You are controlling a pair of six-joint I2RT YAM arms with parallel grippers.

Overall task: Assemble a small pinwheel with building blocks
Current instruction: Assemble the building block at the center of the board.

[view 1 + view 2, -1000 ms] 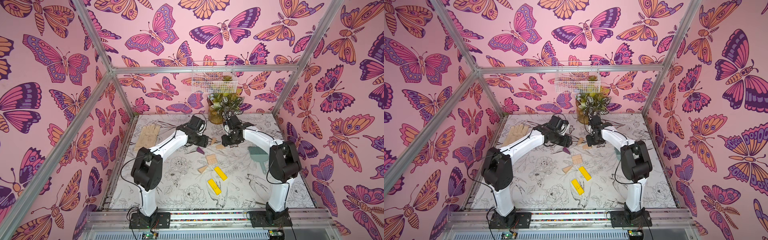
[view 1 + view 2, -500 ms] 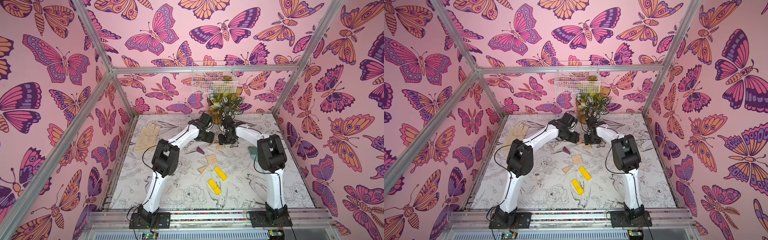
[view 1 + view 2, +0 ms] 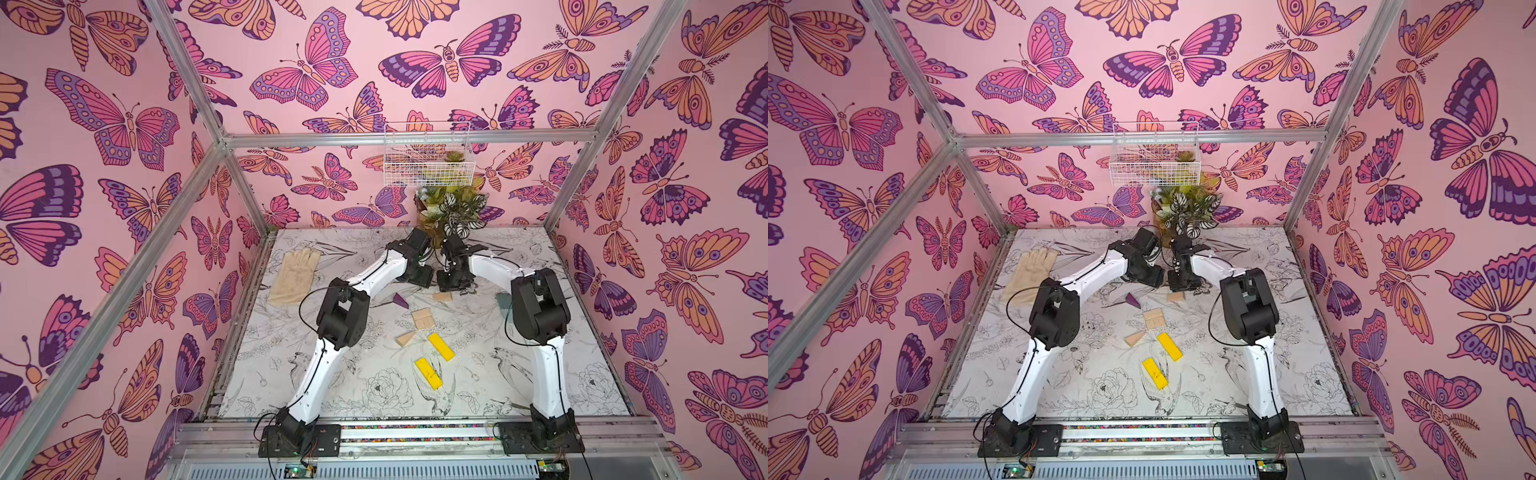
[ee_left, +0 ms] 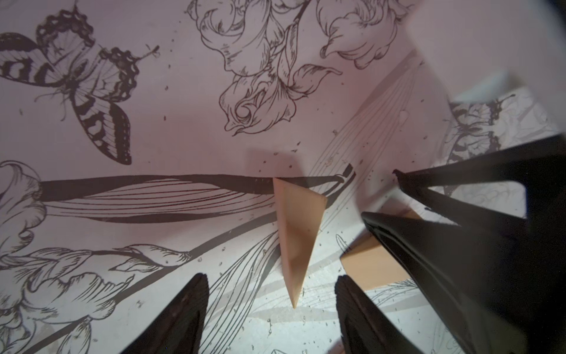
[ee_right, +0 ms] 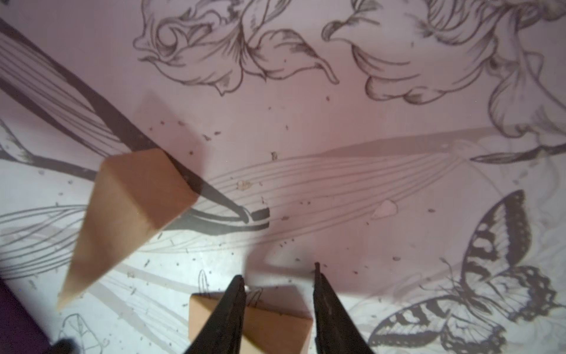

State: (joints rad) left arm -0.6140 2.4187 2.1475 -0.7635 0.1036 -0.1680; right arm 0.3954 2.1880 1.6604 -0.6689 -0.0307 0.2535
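The building blocks lie loose mid-table: a purple wedge (image 3: 401, 300), a beige wedge (image 3: 442, 296), a beige square (image 3: 423, 319), another beige wedge (image 3: 405, 338) and two yellow bars (image 3: 441, 346) (image 3: 429, 373). No finished pinwheel shows. Both grippers hang close together at the far middle. My left gripper (image 4: 271, 277) is open, with a beige wedge (image 4: 297, 230) lying just ahead of its fingers, untouched. My right gripper (image 5: 277, 272) has its jaws narrow and astride a second beige wedge (image 5: 269, 325). Whether they press on it I cannot tell.
A cream glove (image 3: 295, 270) lies at the far left of the table. A potted plant (image 3: 451, 210) stands at the back wall just behind both grippers, under a white wire basket (image 3: 428, 153). A teal object (image 3: 503, 299) is partly hidden behind the right arm.
Both arms have reached further back and inward, bringing the grippers side by side. The right jaws have narrowed over the beige wedge. The left jaws stayed wide.
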